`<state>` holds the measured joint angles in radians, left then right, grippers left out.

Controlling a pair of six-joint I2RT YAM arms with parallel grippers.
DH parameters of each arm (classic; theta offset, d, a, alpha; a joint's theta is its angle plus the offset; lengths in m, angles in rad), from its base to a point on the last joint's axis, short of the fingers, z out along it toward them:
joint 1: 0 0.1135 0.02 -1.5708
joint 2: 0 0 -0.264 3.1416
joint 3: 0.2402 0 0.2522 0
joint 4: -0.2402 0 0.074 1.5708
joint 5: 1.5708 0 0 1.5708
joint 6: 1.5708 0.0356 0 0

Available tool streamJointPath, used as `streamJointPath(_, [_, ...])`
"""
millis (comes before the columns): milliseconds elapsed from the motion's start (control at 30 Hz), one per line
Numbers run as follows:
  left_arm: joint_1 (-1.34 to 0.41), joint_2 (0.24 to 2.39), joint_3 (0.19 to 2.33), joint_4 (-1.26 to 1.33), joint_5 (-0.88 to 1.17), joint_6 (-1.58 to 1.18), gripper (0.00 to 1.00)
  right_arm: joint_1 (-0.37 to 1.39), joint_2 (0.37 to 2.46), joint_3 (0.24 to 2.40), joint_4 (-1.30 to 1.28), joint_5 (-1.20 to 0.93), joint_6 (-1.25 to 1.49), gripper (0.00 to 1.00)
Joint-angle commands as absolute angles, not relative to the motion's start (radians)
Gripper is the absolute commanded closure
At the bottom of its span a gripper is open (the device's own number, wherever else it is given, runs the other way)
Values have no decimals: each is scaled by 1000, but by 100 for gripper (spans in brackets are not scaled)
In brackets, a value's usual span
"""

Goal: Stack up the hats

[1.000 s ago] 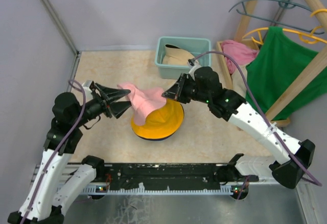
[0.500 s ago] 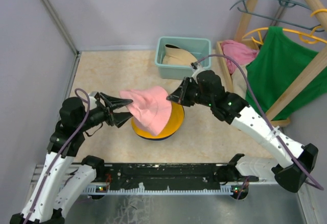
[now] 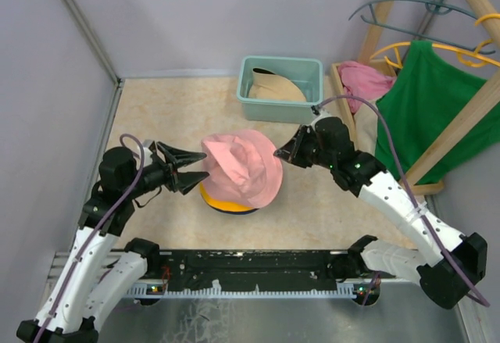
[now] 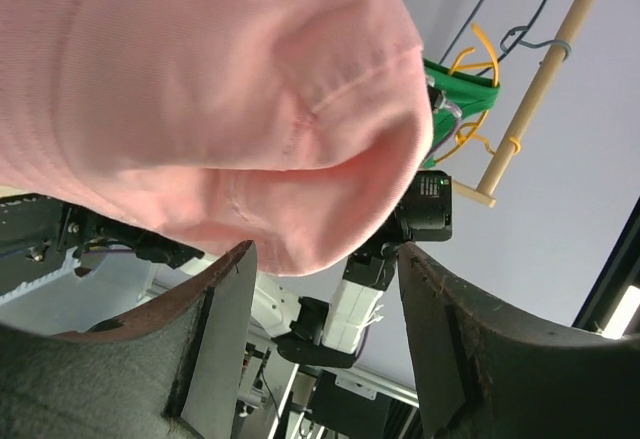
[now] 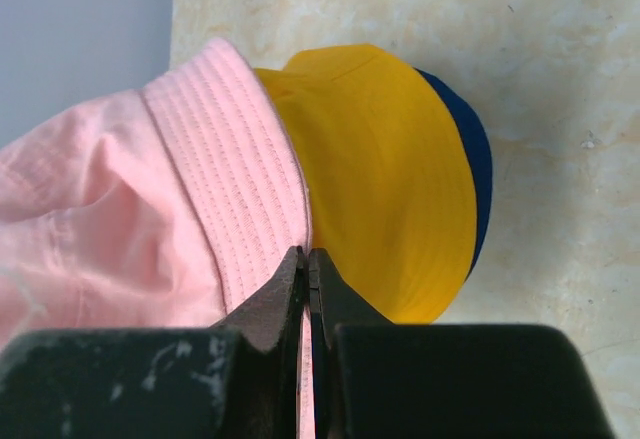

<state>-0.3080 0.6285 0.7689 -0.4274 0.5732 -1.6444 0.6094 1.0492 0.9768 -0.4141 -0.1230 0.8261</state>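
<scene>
While my right gripper (image 3: 280, 154) pinches the right brim of the pink hat (image 3: 244, 167), my left gripper (image 3: 201, 165) stands wide apart at the hat's left edge. The pink hat drapes over the yellow hat (image 5: 390, 199), which sits on the navy hat (image 5: 472, 159) mid-table. The beige hat (image 3: 273, 89) lies in the far teal bin (image 3: 281, 112).

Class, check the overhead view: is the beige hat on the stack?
No, the beige hat lies in the bin, apart from the pink hat draped over the yellow hat.
</scene>
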Motion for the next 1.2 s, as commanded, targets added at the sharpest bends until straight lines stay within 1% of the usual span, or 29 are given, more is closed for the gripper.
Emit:
streamJointPath(0, [-311, 579, 733, -447, 534, -1594, 35, 564, 1068, 923, -262, -145, 867, 100])
streamJointPath(133, [-311, 525, 656, -452, 542, -1580, 36, 493, 1104, 895, -174, -209, 902, 100])
streamJointPath(233, [-310, 482, 616, -503, 528, -1554, 36, 441, 1137, 898, -141, -252, 914, 100])
streamJointPath(467, [-310, 426, 567, -539, 462, -1526, 34, 404, 1219, 930, -122, -307, 897, 100])
streamJointPath(633, [-310, 484, 622, -597, 412, -1345, 34, 391, 1280, 930, -83, -380, 915, 100])
streamJointPath(833, [-310, 642, 770, -706, 329, -1108, 29, 391, 1297, 945, -98, -395, 897, 100])
streamJointPath(1033, [-309, 641, 723, -664, 322, -1101, 29, 390, 1297, 949, -91, -402, 904, 100])
streamJointPath(1167, [-309, 618, 716, -690, 271, -1048, 29, 383, 1298, 944, -78, -412, 914, 100])
